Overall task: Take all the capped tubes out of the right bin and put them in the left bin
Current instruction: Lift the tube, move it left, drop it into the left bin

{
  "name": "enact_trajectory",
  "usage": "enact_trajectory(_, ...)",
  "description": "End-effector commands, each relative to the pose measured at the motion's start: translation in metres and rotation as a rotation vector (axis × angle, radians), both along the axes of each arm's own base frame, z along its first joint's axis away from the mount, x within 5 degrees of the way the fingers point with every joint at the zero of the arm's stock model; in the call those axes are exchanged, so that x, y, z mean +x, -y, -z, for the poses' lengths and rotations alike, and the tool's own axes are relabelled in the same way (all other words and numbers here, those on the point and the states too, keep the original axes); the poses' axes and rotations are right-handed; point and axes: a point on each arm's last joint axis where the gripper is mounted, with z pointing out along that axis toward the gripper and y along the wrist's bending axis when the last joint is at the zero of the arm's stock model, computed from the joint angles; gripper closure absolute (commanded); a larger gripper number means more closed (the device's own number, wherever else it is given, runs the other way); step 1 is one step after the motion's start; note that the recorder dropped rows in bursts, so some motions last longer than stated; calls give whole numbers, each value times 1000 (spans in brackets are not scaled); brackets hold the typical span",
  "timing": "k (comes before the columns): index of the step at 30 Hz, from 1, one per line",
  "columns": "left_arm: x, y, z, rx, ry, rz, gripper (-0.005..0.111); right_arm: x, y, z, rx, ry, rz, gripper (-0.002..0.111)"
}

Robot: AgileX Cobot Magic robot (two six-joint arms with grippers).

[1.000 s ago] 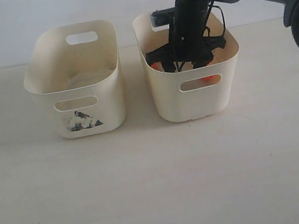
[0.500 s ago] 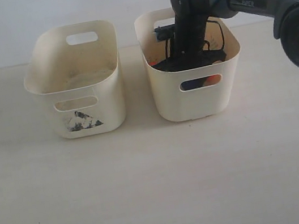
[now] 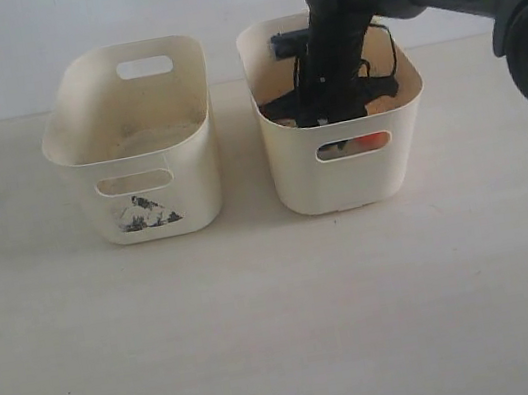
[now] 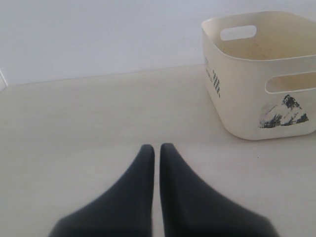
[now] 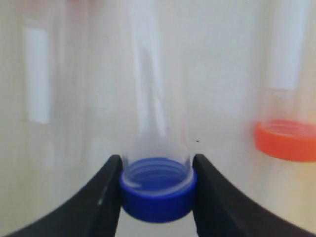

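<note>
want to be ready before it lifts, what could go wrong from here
The right gripper pinches the blue-capped tube only at its round cap, so it might slip or swing when lifted. The arm reaches deep into the right bin; a skewed lift could snag and drag it. The orange-capped tube nearby may get knocked.

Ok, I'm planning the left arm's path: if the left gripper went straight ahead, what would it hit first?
Likely nothing near: the left gripper points over the table toward the pale wall; the left bin sits off that line. Depth is unclear.
</note>
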Motion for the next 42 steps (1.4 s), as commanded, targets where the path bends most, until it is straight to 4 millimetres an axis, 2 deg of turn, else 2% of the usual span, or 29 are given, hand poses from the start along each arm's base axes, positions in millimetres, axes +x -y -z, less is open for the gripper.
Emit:
enact_trajectory(1,0,0,-3,-18,20,-1,102,-7,5,-60,11,124,-10,108)
enact_trajectory(7,0,0,-3,-18,20,-1,102,-21,8,-115,40,215,-10,108)
enact_trajectory(14,0,0,-3,-18,20,-1,102,-46,2,-173,209,287,-36,108)
enact_trajectory(17,0,0,-3,-18,20,-1,102,-54,-12,-187,381,287,-98,108)
enact_trajectory(20,0,0,-3,-18,20,-1,102,-61,-34,-194,518,285,-148,108)
enact_trajectory(24,0,0,-3,-18,20,-1,102,-74,-74,-194,535,312,-224,108)
enact_trajectory(28,0,0,-3,-18,20,-1,102,-81,-111,-182,476,383,-295,108)
enact_trajectory(30,0,0,-3,-18,20,-1,102,-82,-134,-166,428,419,-339,108)
enact_trajectory(32,0,0,-3,-18,20,-1,102,-79,-148,-150,423,433,-337,108)
enact_trajectory(33,0,0,-3,-18,20,-1,102,-76,-149,-145,425,426,-328,107)
enact_trajectory(35,0,0,-3,-18,20,-1,102,-75,-154,-131,439,371,-307,93)
enact_trajectory(36,0,0,-3,-18,20,-1,102,-75,-154,-123,433,333,-296,74)
enact_trajectory(37,0,0,-3,-18,20,-1,102,-75,-154,-120,424,316,-297,50)
enact_trajectory(39,0,0,-3,-18,20,-1,102,-74,-155,-118,423,308,-290,27)
enact_trajectory(40,0,0,-3,-18,20,-1,102,-75,-155,-117,419,304,-296,31)
enact_trajectory(42,0,0,-3,-18,20,-1,102,-77,-151,-118,401,278,-309,55)
